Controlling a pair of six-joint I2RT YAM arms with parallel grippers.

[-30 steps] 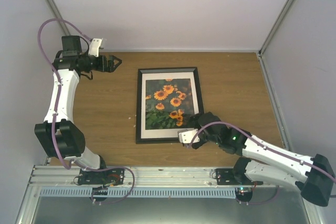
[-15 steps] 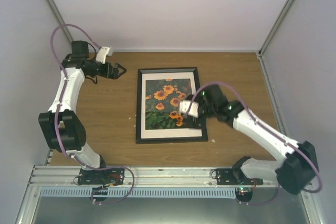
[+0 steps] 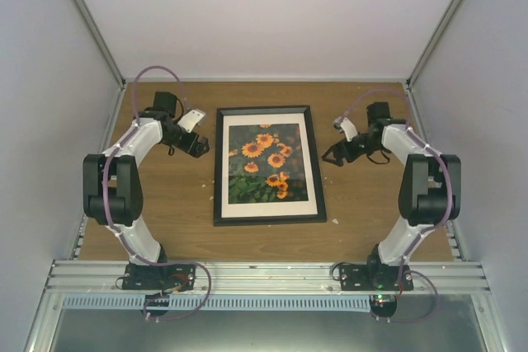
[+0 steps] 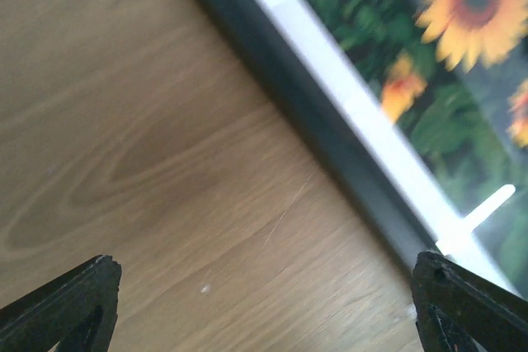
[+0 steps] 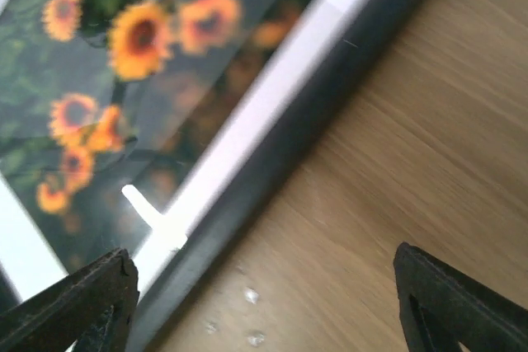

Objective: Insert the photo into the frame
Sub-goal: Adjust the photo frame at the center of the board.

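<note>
The photo (image 3: 264,162) of orange sunflowers lies inside the black frame (image 3: 219,166), flat on the wooden table (image 3: 165,220), roughly midway between the two arms. A white band runs between the picture and the frame's black edge. The left tool (image 3: 200,147) hangs just beside the frame's left side, near its far corner, its fingers spread wide and gripping nothing. The right tool (image 3: 332,157) hangs off the frame's right side, a little apart from it, also spread wide and empty.
</note>
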